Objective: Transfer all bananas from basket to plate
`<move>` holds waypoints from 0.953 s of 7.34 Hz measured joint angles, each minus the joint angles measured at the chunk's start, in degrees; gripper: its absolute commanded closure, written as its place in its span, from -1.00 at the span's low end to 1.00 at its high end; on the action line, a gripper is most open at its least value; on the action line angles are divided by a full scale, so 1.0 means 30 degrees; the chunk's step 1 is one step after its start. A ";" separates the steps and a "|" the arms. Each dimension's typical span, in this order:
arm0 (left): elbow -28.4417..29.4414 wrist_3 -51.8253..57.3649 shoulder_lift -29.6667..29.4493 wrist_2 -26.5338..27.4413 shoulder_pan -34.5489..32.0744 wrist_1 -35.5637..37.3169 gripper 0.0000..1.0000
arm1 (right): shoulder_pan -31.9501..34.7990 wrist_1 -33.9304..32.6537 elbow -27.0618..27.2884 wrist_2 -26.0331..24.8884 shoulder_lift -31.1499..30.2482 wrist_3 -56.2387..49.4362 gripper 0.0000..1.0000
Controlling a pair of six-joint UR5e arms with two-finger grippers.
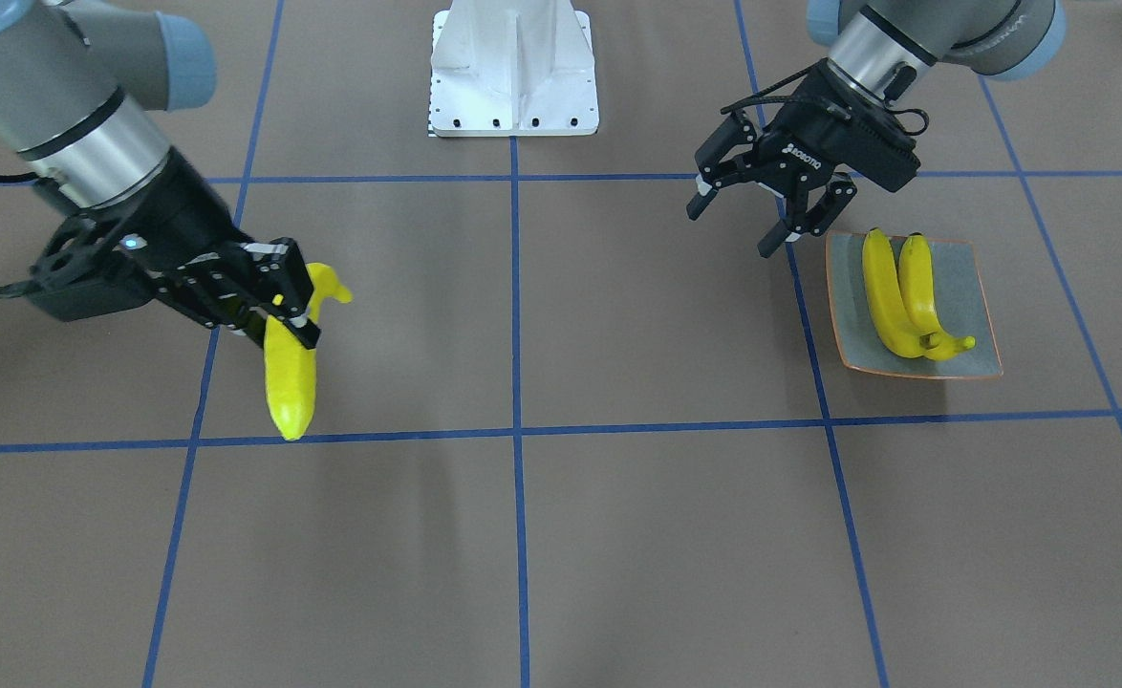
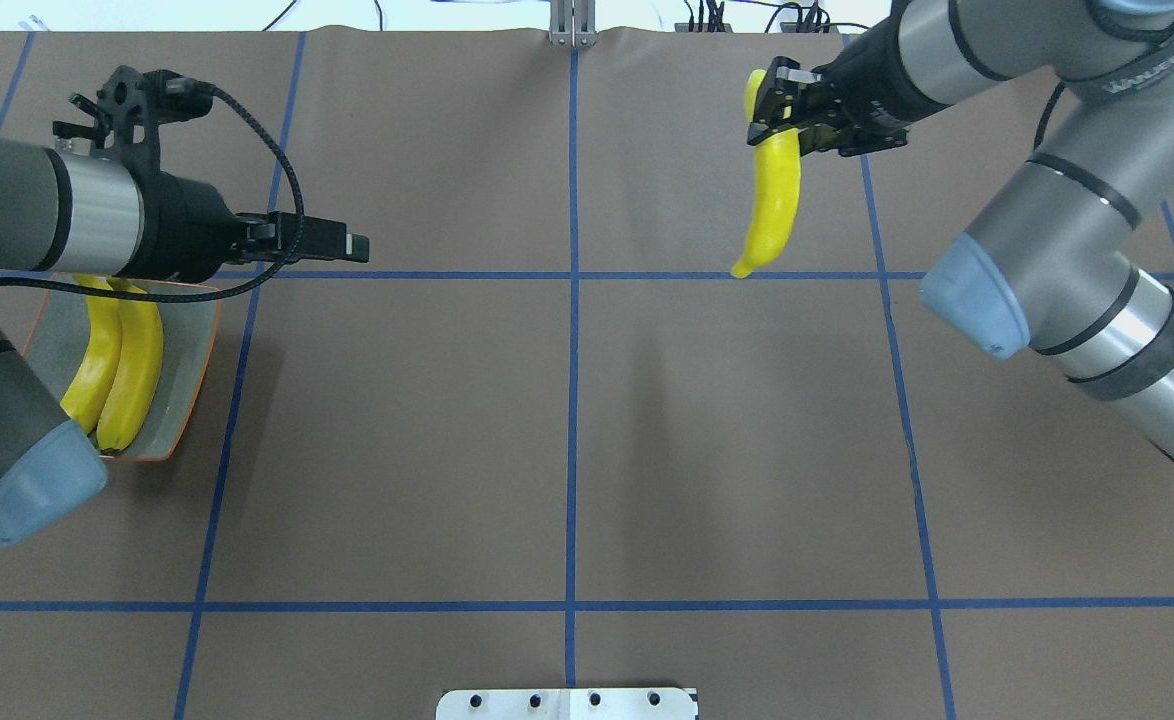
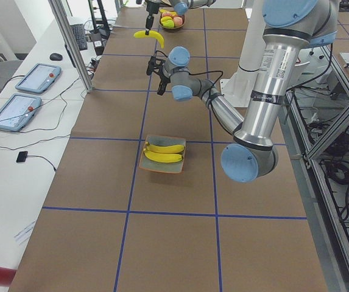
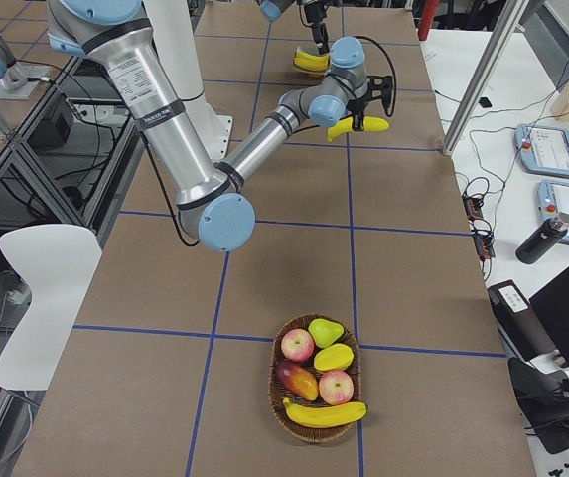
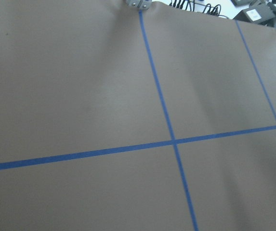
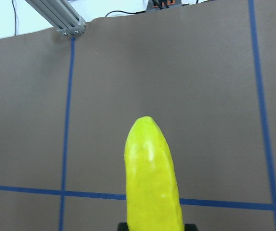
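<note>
My right gripper (image 1: 293, 320) is shut on the stem end of a yellow banana (image 1: 291, 382) and holds it in the air over the table's right half; the banana also shows in the overhead view (image 2: 775, 200) and the right wrist view (image 6: 152, 178). The grey-green plate (image 1: 981, 296) with an orange rim lies on the left side and carries two bananas (image 1: 891, 296) side by side. My left gripper (image 1: 738, 225) is open and empty, just beside and above the plate's inner edge. A wicker basket (image 4: 314, 432) at the far right holds one more banana (image 4: 324, 413).
The basket also holds two apples (image 4: 298, 345), a pear (image 4: 326, 332) and other fruit. The white robot base (image 1: 513, 67) stands at the table's middle on the robot's side. Blue tape lines (image 2: 572, 400) cross the brown table. Tablets lie on a side table (image 3: 28, 91).
</note>
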 measured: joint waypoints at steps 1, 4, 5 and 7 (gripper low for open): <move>0.0028 -0.1008 -0.1103 0.0002 0.0245 -0.0095 -1.00 | -0.0793 0.0101 0.0420 -0.0589 0.0652 0.1777 1.00; 0.0063 -0.2462 -0.3308 0.0024 0.1251 -0.0360 -1.00 | -0.2244 0.1654 0.0750 -0.1222 0.1883 0.3690 1.00; 0.0109 -0.2521 -0.3673 0.0041 0.1599 -0.0569 -1.00 | -0.2490 0.2138 0.0771 -0.1276 0.2023 0.3768 1.00; 0.0149 -0.2530 -0.4006 0.0053 0.1966 -0.0910 -1.00 | -0.2776 0.2429 0.1026 -0.1288 0.2296 0.3867 1.00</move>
